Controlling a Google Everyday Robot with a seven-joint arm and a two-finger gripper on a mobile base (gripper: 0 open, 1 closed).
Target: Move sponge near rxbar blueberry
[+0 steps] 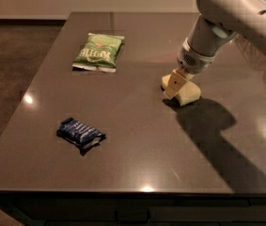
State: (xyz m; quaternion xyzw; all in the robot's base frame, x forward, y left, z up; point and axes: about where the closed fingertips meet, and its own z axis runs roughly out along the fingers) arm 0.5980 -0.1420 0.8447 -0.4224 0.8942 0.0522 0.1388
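Sponge (190, 94) is seen on the desk (137, 166), right of centre and towards the far half, pale yellow and resting flat on the dark surface. Its long axis is laid roughly across the view, slanted a little, with the left end further back and the right end nearer. Its left part is covered by the tool (176, 89), which is lowered right onto it from the upper right at the end of the grey arm (219, 20). The tool is touching the sponge, but whether it is clamped on it or merely set against it cannot be told from this angle.

Over on the near left, the rxbar blueberry (81, 133) is found, well apart from the sponge. The dark blue wrapper is crinkled and lies flat, with its long axis running from far left to near right and its pale end turned towards the near right.

At the far left the green chip bag (98, 52) is laid flat with its lettering up and its long axis pointed away from the viewer. It appears sealed, and nothing of its contents is shown.

A broad shadow (212, 126) is cast across the desk from under the sponge towards the near right.
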